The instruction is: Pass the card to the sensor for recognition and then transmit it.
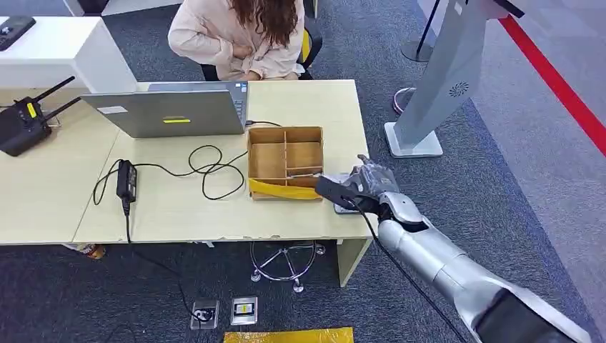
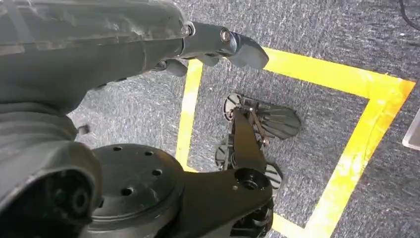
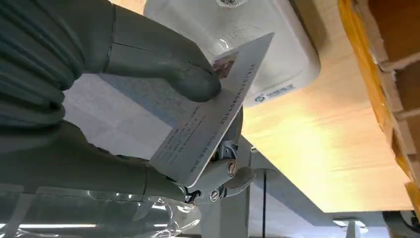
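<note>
My right hand (image 1: 368,184) hangs over the table's right front corner, just right of the cardboard box. In the right wrist view that hand (image 3: 148,74) pinches a white printed card (image 3: 208,124) between thumb and fingers. The card hovers close over a white card sensor (image 3: 257,44) lying on the table; whether they touch I cannot tell. In the head view the sensor (image 1: 344,209) peeks out from under the hand. My left hand (image 2: 218,44) hangs beside my body above the carpet, fingers open with nothing in them.
A partitioned cardboard box (image 1: 286,158) with yellow tape stands left of my right hand. A laptop (image 1: 171,111), its cable and power brick (image 1: 127,179) lie farther left. A person (image 1: 239,36) sits behind the table. A grey kiosk stand (image 1: 436,86) rises at right.
</note>
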You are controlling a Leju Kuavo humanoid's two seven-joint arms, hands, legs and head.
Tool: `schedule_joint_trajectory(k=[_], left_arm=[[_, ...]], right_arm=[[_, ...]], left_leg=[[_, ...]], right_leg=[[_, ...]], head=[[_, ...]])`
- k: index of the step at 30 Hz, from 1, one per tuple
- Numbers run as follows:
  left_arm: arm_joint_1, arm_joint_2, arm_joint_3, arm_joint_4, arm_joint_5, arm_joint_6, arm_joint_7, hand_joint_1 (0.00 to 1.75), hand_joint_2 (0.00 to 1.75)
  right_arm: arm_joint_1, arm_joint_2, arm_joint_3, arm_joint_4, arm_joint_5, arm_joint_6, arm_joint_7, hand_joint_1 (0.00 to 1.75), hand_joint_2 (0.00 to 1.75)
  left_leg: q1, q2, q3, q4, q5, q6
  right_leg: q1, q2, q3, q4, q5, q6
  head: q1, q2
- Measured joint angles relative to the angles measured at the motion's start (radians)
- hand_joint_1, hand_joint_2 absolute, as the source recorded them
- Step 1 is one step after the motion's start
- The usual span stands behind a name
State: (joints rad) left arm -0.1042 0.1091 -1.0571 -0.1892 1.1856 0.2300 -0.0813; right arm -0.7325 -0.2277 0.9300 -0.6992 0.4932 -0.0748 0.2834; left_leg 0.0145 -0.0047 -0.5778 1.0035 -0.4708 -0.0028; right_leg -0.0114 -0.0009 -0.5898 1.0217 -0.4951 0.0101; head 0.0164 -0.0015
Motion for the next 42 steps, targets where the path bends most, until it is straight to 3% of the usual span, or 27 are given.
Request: schedule_joint_trajectory(k=[33, 35, 38, 42], left_arm=[[0.0, 0.0, 0.0, 0.0, -0.038, -0.006, -0.011, 0.0, 0.0], [0.0, 0.0, -0.001, 0.0, -0.047, -0.007, -0.011, 0.0, 0.0], [0.0, 0.0, -0.009, 0.0, -0.079, -0.011, -0.018, 0.0, 0.0], [-0.004, 0.003, -0.029, 0.0, -0.122, -0.031, -0.02, 0.0, 0.0]], right_arm=[[0.055, -0.026, -0.042, 0.02, -0.024, -0.031, 0.017, 1.75, 1.75], [0.056, -0.034, -0.046, 0.014, -0.021, -0.044, 0.036, 1.75, 1.75], [0.072, -0.07, -0.063, -0.038, -0.005, -0.053, 0.115, 1.75, 1.75], [0.096, -0.146, -0.109, -0.19, 0.058, -0.005, 0.243, 1.75, 1.75]], left_leg=[[0.0, 0.001, 0.001, 0.0, 0.0, 0.0], [0.0, 0.001, 0.001, 0.0, 0.0, 0.0], [0.0, 0.0, 0.001, 0.0, 0.0, 0.0], [-0.001, 0.001, 0.001, 0.0, 0.0, 0.0]], right_leg=[[0.0, 0.001, 0.001, 0.0, 0.0, 0.0], [0.0, 0.001, 0.001, 0.0, 0.0, 0.0], [-0.001, -0.001, 0.001, 0.0, 0.0, 0.0], [-0.001, 0.0, 0.0, 0.0, 0.001, 0.001]], head=[[0.0, 0.0], [0.0, 0.0], [0.0, 0.0], [0.0, 0.0]])
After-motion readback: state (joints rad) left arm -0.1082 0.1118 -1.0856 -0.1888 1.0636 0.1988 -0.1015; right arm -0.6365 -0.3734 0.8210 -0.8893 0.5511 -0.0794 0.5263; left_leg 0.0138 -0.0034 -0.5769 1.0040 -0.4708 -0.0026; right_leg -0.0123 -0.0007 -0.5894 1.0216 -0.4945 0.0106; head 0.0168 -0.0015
